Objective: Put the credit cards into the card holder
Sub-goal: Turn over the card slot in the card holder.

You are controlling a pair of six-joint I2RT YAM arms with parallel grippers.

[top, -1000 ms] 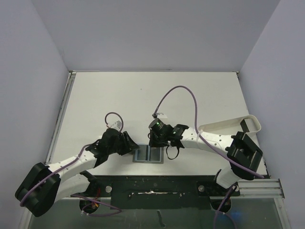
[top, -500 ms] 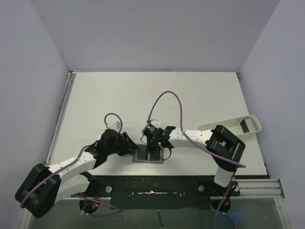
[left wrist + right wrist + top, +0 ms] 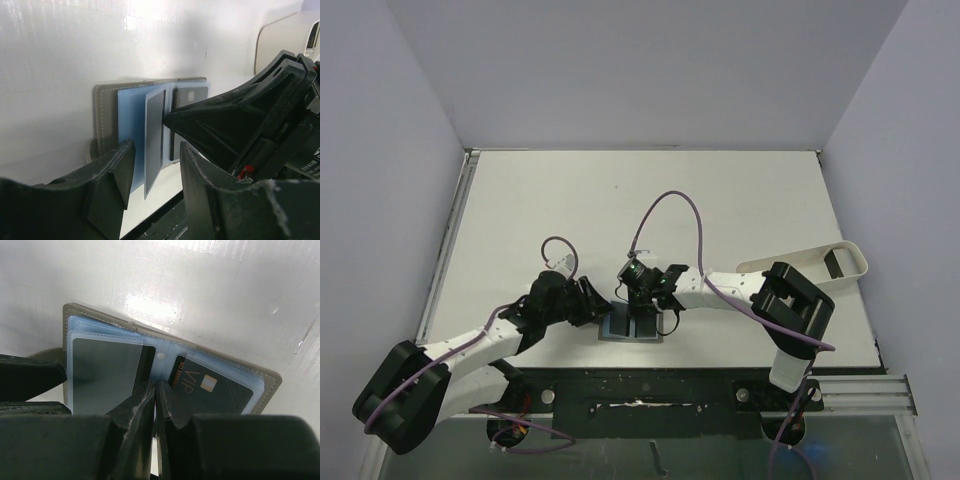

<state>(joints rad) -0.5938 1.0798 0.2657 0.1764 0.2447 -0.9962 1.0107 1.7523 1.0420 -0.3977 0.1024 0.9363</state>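
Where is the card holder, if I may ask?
Top view, centre, near table edge: the card holder lies open, left gripper at its left, right gripper over it.

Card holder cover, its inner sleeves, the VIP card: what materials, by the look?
Card holder cover: matte grey-olive leather or faux leather, by the stitched edge; cannot tell which. Sleeves: thin pale-blue clear plastic, glossy; a dark card shows through one. VIP card: likely rigid plastic, dark, smooth, with gold print and a chip patch.

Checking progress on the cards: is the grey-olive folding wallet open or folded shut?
Open: the grey-olive folding wallet lies spread flat, light-blue lining and dark cards showing on both halves.
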